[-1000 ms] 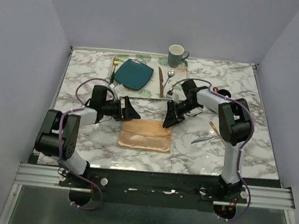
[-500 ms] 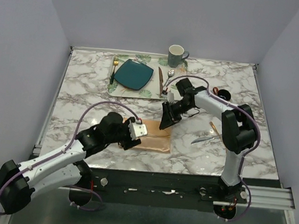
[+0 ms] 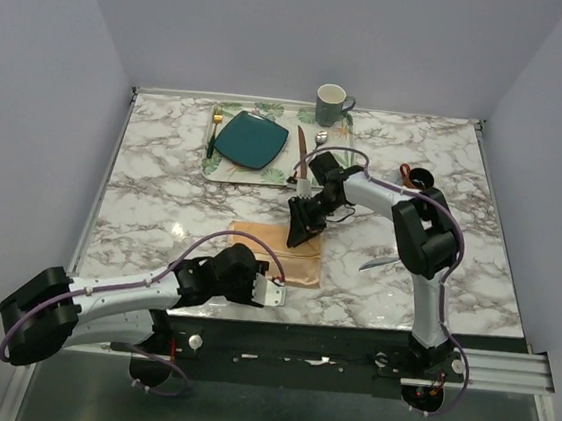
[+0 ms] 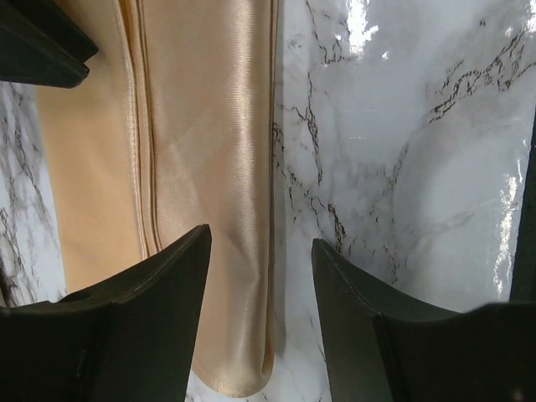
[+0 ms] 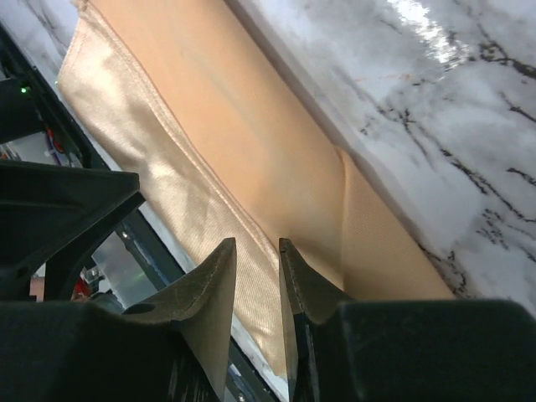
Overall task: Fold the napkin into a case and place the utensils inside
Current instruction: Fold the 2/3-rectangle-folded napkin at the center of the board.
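Note:
The peach-tan napkin [image 3: 274, 255] lies folded into a flat band on the marble, also seen in the left wrist view [image 4: 209, 151] and the right wrist view [image 5: 251, 142]. My left gripper [image 3: 270, 292] is low at its near edge. The jaws are open and straddle the napkin's long folded edge [image 4: 261, 243] without pinching it. My right gripper [image 3: 299, 235] is over the far edge. Its fingers stand a narrow gap apart above the cloth [image 5: 257, 244], nothing between them. The silver knife [image 3: 376, 264] lies to the right of the napkin. The gold spoon is hidden behind the right arm.
A leaf-patterned tray [image 3: 227, 174] at the back holds a teal plate [image 3: 251, 139], a dark-handled fork [image 3: 213, 131] and a brown-handled knife [image 3: 302, 147]. A green mug [image 3: 330, 104] stands behind it. A small black dish [image 3: 421, 177] sits at the right. The table's front edge is just beyond the left gripper.
The left arm has swung from the napkin's far left round to its near edge, and its jaws have narrowed. The right gripper has slid left and down onto the napkin's far edge.

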Controlling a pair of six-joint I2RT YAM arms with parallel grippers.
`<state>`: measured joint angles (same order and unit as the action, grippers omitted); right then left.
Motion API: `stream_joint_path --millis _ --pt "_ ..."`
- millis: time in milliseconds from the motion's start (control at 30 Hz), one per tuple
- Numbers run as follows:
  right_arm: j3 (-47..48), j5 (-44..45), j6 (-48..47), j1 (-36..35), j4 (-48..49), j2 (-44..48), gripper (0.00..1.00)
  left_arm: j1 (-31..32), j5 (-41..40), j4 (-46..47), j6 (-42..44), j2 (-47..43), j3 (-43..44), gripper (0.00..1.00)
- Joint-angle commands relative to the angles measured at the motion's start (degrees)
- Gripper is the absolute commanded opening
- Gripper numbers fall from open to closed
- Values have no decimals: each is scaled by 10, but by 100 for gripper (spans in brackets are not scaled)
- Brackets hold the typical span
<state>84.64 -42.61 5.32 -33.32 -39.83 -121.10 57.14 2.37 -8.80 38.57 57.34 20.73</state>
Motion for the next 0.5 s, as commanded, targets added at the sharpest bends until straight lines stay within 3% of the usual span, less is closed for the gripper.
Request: stream_joint_path --millis 0,33,133,167,300,433,467 --pt "9 31 -2 -6 8 -29 35 12 -19 42 34 35 -10 63" --pt "7 38 -6 -7 8 -30 35 16 -33 47 41 41 -12 61" --pt "-2 45 -16 -10 6 -33 35 18 -47 66 45 59 -22 48" --pt "-6 45 -20 -13 8 -34 35 19 -47 71 46 63 -24 38" --pt "-12 47 -29 -16 7 -39 35 31 -44 71 49 73 -27 24" --pt "-20 52 -39 -21 7 -38 34 38 -24 38 41 64 -15 9" --pt "-24 51 -42 -23 7 -34 34 40 12 10 37 57 -3 3"
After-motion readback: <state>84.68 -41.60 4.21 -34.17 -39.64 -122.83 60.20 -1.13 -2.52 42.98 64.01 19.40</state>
